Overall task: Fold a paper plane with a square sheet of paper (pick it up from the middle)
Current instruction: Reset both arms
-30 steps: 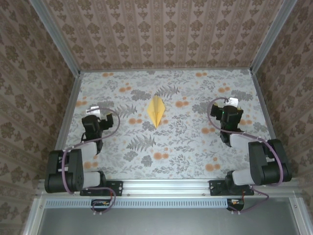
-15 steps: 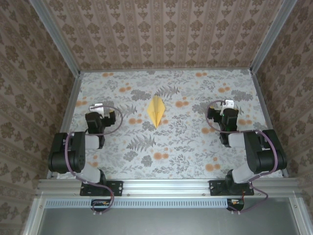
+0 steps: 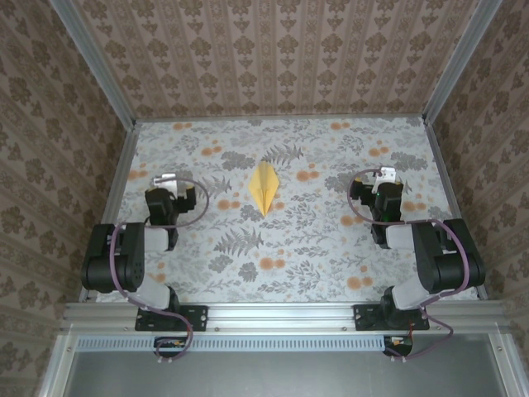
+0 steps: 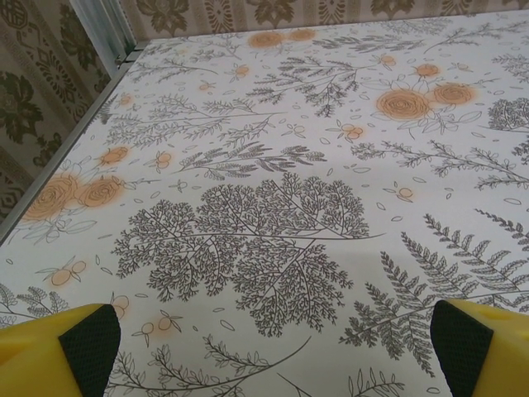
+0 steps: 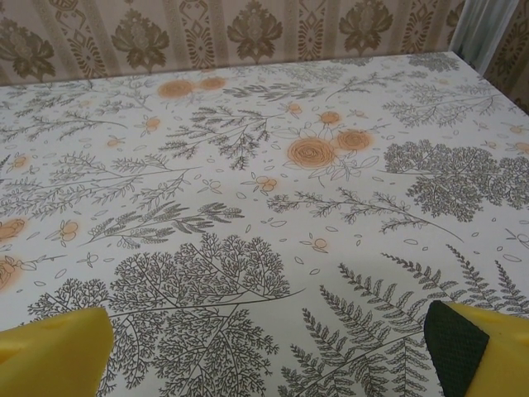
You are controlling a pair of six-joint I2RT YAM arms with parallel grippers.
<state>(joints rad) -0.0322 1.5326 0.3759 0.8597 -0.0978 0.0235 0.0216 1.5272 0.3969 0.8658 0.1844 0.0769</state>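
While the left gripper hangs above the floral worktop with jaws spread wide and nothing between them, we log the right gripper the same: fully released, empty. Each sits near its own side edge. Between them, well apart from both, the paper plane lies flat mid-worktop, its length running near edge to far edge.

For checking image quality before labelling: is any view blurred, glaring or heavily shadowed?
Top external: even light, no glare, paper plane sharp with barely any shadow. Left wrist: table print sharp, yellow fingers cut off by the frame edge. Right wrist: likewise sharp, no glare.
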